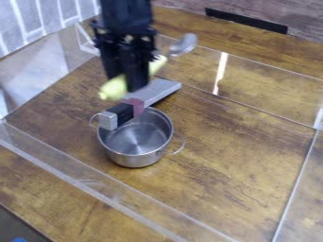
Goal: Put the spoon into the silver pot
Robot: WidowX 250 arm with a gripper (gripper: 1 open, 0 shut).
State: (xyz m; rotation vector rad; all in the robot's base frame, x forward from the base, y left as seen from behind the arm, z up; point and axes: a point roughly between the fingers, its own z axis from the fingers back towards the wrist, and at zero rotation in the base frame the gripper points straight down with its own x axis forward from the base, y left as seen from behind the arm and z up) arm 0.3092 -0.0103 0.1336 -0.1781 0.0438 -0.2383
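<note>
Tool (pixel 125 77) hangs pointing down above the bench (pixel 240 161), its dark fingers clamped on the thick yellow-green handle of the spoon (pixel 132 80). That handle shows on either side of the fingers, and the small shiny bowl juts out up and to the right, clear of the surface, so the spoon is carried lifted and tilted, not resting on anything. The picture is blurred around the grip, so the exact seating of the pads cannot be told.

Below and slightly to the right sits the silver pot (pixel 135 140), empty and upright, with a flat grey slab (pixel 142 100) leaning on or lying against its far rim. The spoon is behind and above the pot, not yet over its mouth.

Judging by its look, the spoon is light and stiff; the fat handle gives the fingers a broad, fairly grippy surface, while the metal bowl would be slick and too small to pinch. A mid-handle hold suits it, though the overhanging bowl end may swing or catch the slab on the way in.
</note>
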